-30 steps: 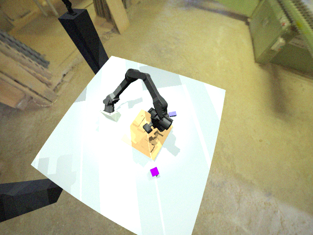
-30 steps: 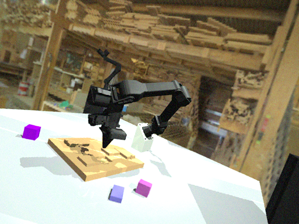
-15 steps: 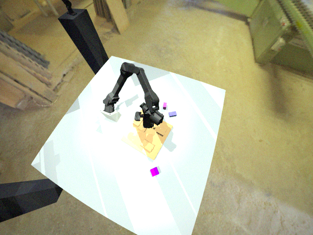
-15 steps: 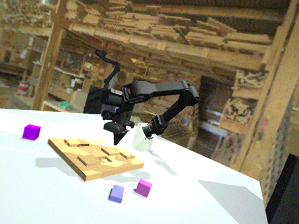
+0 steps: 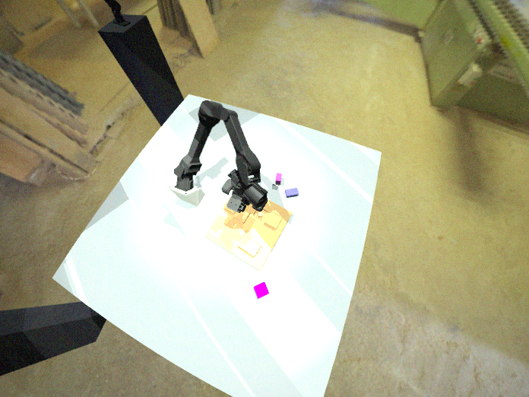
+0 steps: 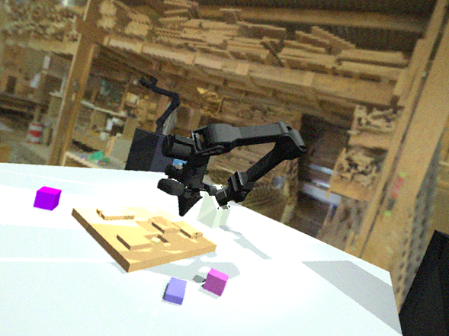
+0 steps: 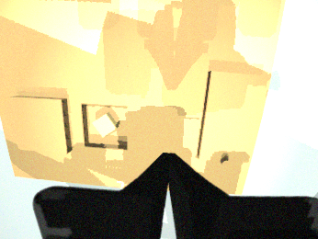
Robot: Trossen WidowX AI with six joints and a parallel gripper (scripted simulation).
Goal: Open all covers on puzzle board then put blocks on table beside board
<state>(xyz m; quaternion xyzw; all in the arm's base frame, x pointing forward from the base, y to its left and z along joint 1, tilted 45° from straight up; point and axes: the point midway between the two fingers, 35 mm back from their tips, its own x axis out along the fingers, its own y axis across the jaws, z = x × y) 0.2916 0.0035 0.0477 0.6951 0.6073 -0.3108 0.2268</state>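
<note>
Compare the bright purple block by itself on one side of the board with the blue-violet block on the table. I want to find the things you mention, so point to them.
The purple block [image 5: 261, 290] [image 6: 47, 198] is a vivid purple, while the blue-violet block [image 5: 291, 192] [image 6: 175, 290] is a duller blue. The purple block looks close to a cube; the blue-violet block is flatter and oblong. Both rest on the table, clear of the puzzle board [image 5: 273, 246] [image 6: 128, 265] [image 7: 28, 163].

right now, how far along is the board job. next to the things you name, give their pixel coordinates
Partly done: the purple block [image 5: 261, 290] [image 6: 47, 198], magenta block [image 5: 278, 178] [image 6: 215, 282] and blue block [image 5: 291, 192] [image 6: 175, 290] rest on the table beside the board [image 5: 267, 256] [image 6: 103, 231] [image 7: 138, 98]. In hand: nothing; the hand [image 5: 237, 208] [image 6: 182, 215] [image 7: 168, 158] is shut. Left: moving the hand away, and perhaps a pale shape [image 6: 156, 239] [image 7: 105, 125] in an uncovered well. I can't confirm every cover is open.
</note>
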